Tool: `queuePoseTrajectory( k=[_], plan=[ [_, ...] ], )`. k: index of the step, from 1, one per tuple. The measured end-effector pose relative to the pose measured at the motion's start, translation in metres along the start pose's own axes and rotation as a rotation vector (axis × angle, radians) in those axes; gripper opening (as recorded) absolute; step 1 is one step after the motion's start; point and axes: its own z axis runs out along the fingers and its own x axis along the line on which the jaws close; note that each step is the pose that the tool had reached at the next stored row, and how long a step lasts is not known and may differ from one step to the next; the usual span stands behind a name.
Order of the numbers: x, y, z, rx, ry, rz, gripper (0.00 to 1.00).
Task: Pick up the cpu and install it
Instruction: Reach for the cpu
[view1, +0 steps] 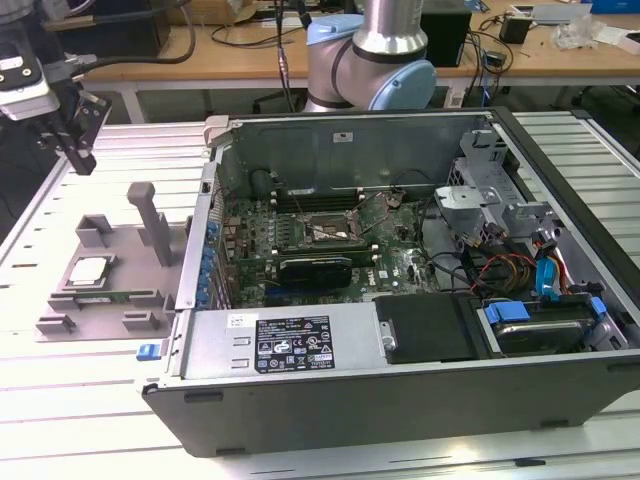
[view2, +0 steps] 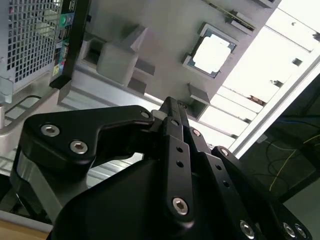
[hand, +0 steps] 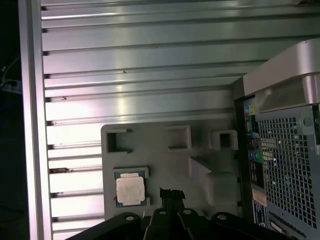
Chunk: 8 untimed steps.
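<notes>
One cpu (view1: 88, 270) on one tray (view1: 130, 266)

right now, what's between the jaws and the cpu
Nothing in the way: in the first wrist view a bare strip of the grey tray shows between the gripper's shut jaws and the cpu.

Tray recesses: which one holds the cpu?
The square framed recess at the end of the grey tray toward the exterior view's left, away from the computer case: the cpu lies flat in it, shiny top up.
</notes>
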Motion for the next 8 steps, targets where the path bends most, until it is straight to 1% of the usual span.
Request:
queuePoseTrajectory(
  k=[1,4,8],
  plan=[
    [0.0032,-0.0003,0.0018,0.0000,0.0000,0.000,0.11],
    [0.0092,-0.0011,0.0059,0.0000,0.0000,0.000,0.11],
    [0.0133,-0.0052,0.0109,0.0000,0.0001,0.000,0.11]
  ],
)
